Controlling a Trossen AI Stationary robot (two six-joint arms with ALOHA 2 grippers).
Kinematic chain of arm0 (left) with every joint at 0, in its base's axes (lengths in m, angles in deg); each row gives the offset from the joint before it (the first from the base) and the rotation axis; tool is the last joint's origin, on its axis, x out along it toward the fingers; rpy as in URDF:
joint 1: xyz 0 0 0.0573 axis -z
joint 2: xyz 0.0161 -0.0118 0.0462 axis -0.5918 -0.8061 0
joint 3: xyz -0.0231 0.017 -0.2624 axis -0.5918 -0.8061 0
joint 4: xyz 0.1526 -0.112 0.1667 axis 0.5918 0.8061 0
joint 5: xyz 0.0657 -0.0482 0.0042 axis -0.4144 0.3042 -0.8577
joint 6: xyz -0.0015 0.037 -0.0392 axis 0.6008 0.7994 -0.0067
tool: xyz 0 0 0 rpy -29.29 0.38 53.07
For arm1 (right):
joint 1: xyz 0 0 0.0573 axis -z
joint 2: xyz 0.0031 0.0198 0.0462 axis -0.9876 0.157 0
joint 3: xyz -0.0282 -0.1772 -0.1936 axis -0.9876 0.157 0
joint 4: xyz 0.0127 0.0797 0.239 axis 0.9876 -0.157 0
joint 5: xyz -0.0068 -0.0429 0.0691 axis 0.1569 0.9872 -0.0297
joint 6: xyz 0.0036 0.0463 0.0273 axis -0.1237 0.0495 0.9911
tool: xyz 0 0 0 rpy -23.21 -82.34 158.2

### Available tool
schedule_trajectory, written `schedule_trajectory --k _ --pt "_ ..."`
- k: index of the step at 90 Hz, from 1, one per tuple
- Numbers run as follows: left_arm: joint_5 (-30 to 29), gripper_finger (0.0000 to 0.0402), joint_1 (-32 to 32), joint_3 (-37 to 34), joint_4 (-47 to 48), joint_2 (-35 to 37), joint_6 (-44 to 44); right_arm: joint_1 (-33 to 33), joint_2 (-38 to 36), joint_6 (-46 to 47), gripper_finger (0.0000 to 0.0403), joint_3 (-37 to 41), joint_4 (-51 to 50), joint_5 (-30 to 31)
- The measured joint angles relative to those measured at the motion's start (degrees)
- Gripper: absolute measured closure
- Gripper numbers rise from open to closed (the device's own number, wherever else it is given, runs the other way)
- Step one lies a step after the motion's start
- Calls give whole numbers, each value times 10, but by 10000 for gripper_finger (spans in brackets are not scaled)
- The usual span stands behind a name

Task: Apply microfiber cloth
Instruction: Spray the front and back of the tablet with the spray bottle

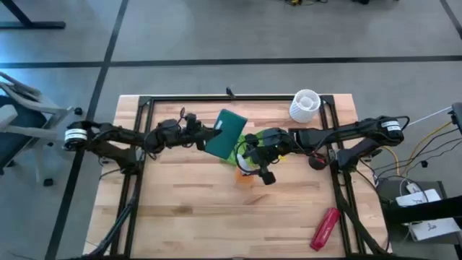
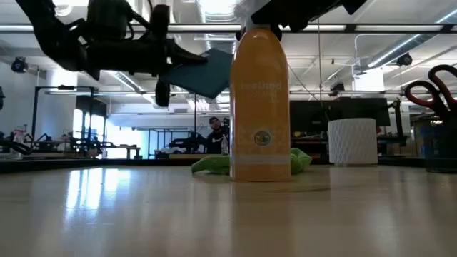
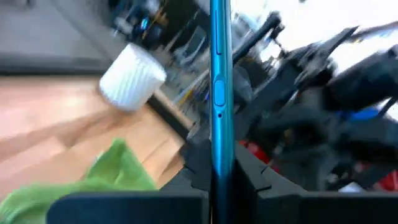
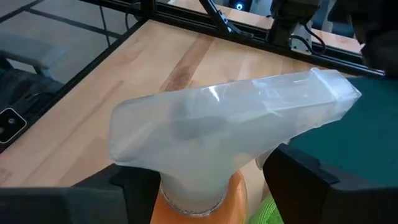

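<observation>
The lime-green microfiber cloth (image 1: 229, 153) lies crumpled on the table's middle, just behind the orange spray bottle (image 2: 261, 107) in the low view; no gripper touches it. The bottle stands upright on its base. My right gripper (image 4: 211, 180) is open, with a finger on either side of the bottle's neck under the white spray head (image 4: 236, 130). My left gripper (image 1: 201, 136) is shut on a flat teal device (image 1: 225, 132) held in the air over the cloth (image 3: 93, 180). My left gripper pinches the device's two flat faces between its fingers at the end nearest the table's left (image 3: 217, 168). The fingers come about level from the table's left. The device is lifted clear of the table, tilted, and reaches out past the fingertips. My right gripper has one finger (image 4: 134, 186) close against the bottle's neck (image 4: 199, 202), but I cannot tell whether it touches. The other finger (image 4: 305, 180) stands apart from the neck.
A white ribbed cup (image 1: 304, 105) stands at the table's far right. A red object (image 1: 325, 227) lies near the front right corner. Black frame rails (image 1: 137, 180) run along the left, right and far sides. Bare wood fills the near half.
</observation>
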Motion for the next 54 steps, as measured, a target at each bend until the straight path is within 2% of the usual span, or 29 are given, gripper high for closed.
schedule_trajectory --k 26,54 --pt "-14 395 5 -13 -17 -1 2 1 0 -2 200 0 4 21" --pt "-53 394 5 -14 -118 12 74 1 0 1 219 0 3 21"
